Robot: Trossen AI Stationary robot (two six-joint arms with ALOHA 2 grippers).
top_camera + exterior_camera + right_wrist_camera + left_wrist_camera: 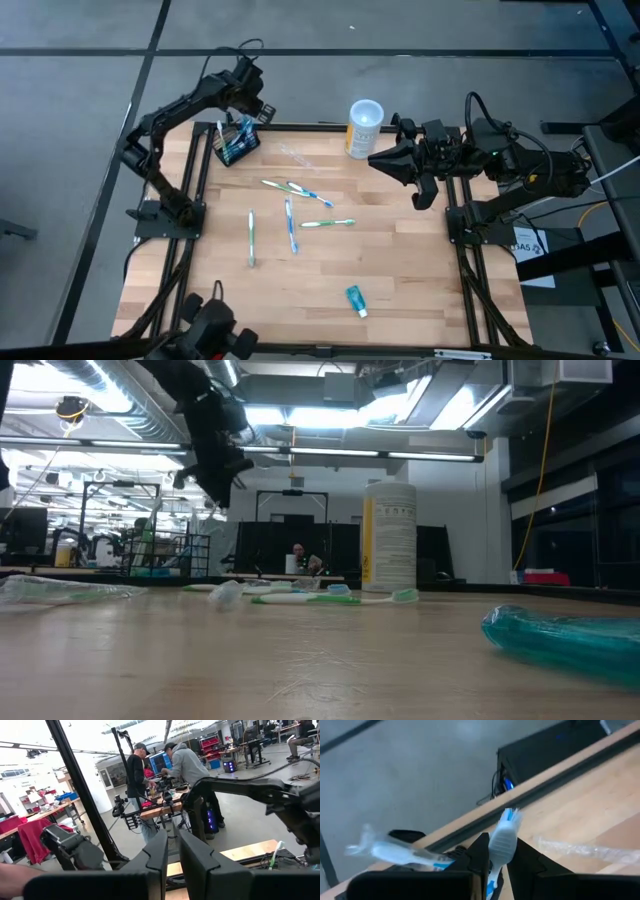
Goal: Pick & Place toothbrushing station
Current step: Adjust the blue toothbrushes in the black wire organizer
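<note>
Closest to my left wrist camera, a white-and-blue toothbrush (503,841) stands pinched between the two dark fingers of the left gripper (499,862), which are closed almost together on its handle, bristle end pointing away from the wrist. From above, that left gripper (243,100) sits over the toothbrushing station (237,143), a small black wire-mesh holder at the far-left corner of the table (400,280), tight against the edge rail. Its long axis runs diagonally to the table's edges, and the brushes already slotted in it stick up out of its top.

My worry is the pinch. I hold the handle on a narrow line, so the brush could pivot as I move it and meet the holder off-angle, jamming at a slot or knocking a neighbouring brush. A sideways push could also slide the light holder along the rail or tip it off the corner.

Further out, several loose toothbrushes (292,222) lie flat mid-table, a clear wrapper (293,153) rests near the holder, a white-and-yellow cup (364,127) stands at the far edge, and a teal tube (356,299) lies near the front. My right gripper (378,158) waits beside the cup, above the table, fingers nearly closed on nothing.
</note>
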